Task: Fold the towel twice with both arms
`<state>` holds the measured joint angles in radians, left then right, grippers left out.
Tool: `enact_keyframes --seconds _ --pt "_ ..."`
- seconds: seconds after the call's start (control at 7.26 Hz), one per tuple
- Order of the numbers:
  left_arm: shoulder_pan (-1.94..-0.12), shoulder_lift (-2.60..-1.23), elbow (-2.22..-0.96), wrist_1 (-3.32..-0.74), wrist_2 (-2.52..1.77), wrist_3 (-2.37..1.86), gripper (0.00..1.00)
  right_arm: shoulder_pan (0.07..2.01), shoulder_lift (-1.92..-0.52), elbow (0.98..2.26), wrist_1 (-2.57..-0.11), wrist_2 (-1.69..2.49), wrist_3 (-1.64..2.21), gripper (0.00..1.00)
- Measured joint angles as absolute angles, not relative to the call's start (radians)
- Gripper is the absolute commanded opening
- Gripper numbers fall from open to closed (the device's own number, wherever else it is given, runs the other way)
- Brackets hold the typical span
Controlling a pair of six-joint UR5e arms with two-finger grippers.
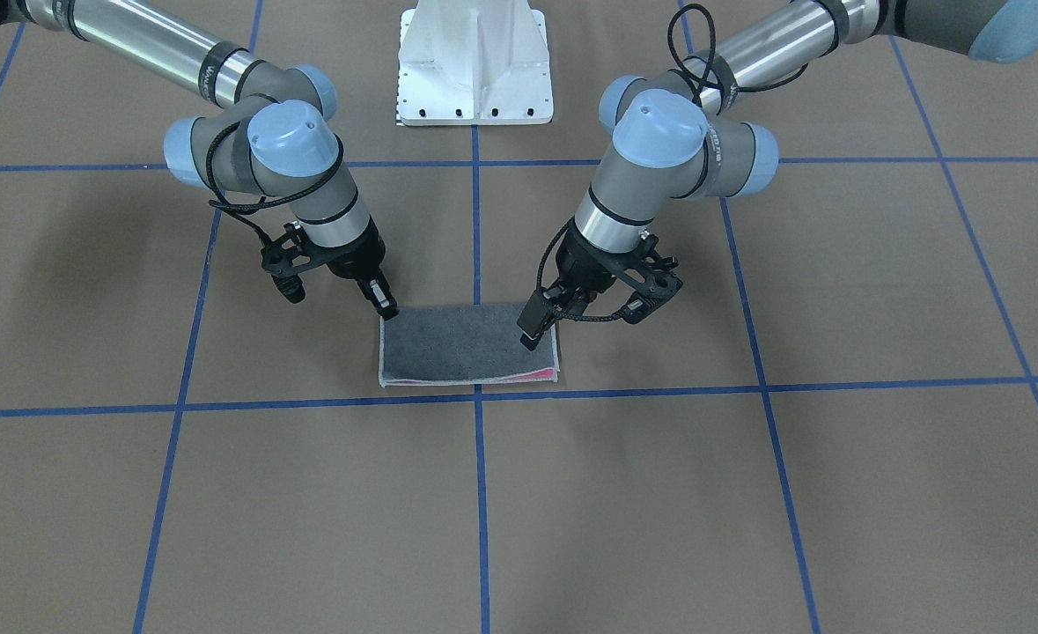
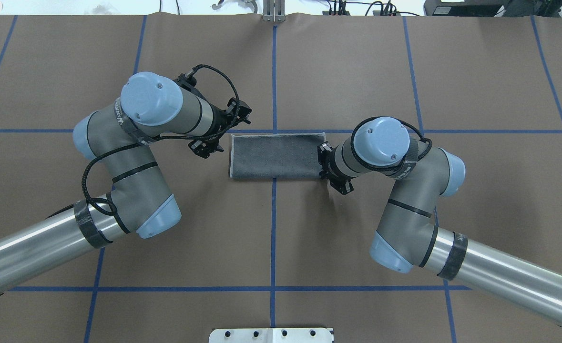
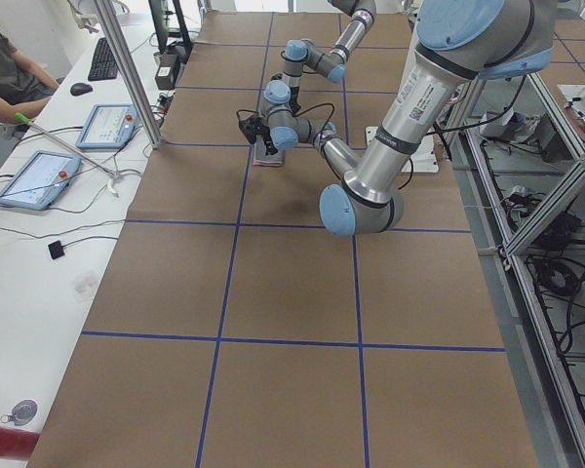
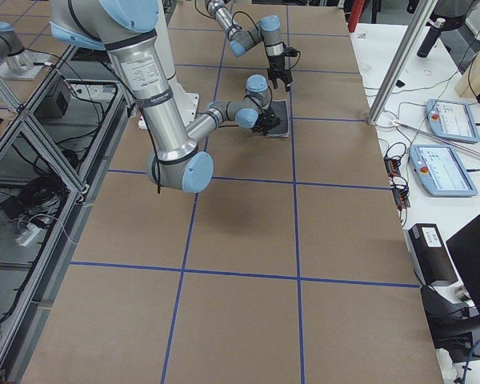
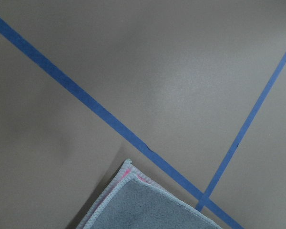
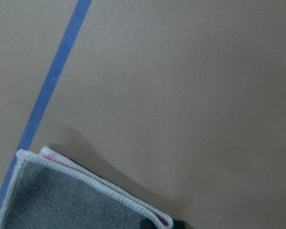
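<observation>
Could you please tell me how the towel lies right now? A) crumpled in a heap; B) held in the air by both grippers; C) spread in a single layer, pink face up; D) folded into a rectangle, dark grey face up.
D: the towel lies flat as a dark grey rectangle, with two hemmed layers and a pink strip showing at its edge.

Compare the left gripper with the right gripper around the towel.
The left gripper is at the end of the towel on the robot's left, the right gripper at the opposite end. In the front view the left gripper overlaps the grey face; the right gripper meets a corner on the robot's side. The right gripper's wrist view shows a dark fingertip at the hem; the left gripper's shows none. Both point down.
</observation>
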<state>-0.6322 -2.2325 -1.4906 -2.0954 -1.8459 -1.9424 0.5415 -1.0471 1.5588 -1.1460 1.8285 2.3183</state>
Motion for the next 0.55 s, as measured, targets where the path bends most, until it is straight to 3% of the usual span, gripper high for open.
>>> enact_keyframes --seconds 0.55 --pt "-0.633 -2.232 -1.492 -2.095 -1.846 -1.943 1.00 0.540 -1.070 1.614 -1.154 1.830 2.318 0.00"
